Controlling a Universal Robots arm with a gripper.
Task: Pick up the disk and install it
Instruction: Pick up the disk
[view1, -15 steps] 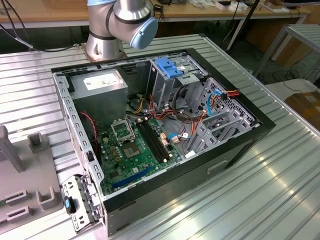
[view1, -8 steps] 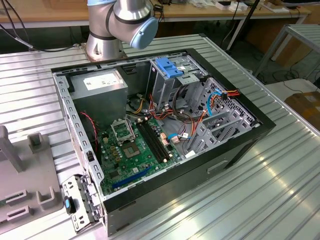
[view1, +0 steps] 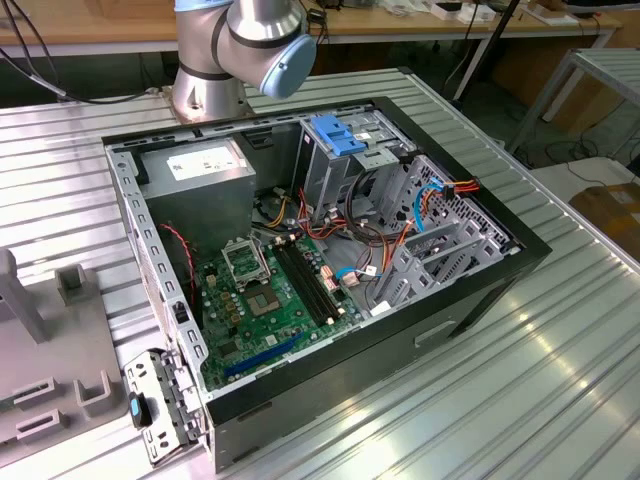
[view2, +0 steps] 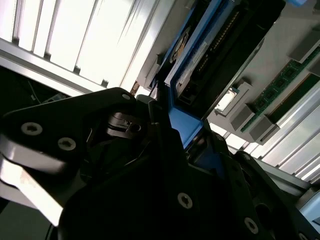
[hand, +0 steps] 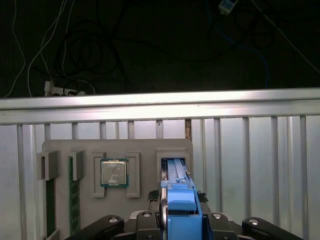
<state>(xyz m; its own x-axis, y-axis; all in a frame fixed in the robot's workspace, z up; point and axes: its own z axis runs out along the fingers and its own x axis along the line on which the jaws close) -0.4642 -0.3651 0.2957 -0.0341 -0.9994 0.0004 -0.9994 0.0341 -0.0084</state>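
- In the exterior view, an open computer case (view1: 480, 290) is seen lying on a ribbed aluminium table (view1: 560, 380), with the robot arm (view1: 250, 40) mounted just behind it.
- Inside the case, a green motherboard (view1: 270, 300), a grey power supply (view1: 200, 165) and a silver drive cage (view1: 345, 150) topped by a blue latch are shown.
- A grey fixture tray (view1: 50, 380) is placed on the table at the exterior view's left, apart from the case.
- In the second wrist view, the black gripper (view2: 186, 127) is seen closed on the blue carrier frame of the disk (view2: 200, 55), with a finger pressed against each side.
- The disk is held on edge, and its far end is seated in the tray (view2: 280, 45); memory modules (view2: 285, 85) are slotted into the tray nearby.
- In the first wrist view, the disk (hand: 175, 170) is shown standing upright in a slot of the tray (hand: 145, 150), its blue frame clasped by the gripper (hand: 181, 205).
- A processor (hand: 114, 172) is set in a square pocket just beside that slot, and memory modules (hand: 74, 200) are stood in slots further along.
- Beyond the table (hand: 250, 165) edge, loose cables (hand: 75, 50) are seen on a dark floor.
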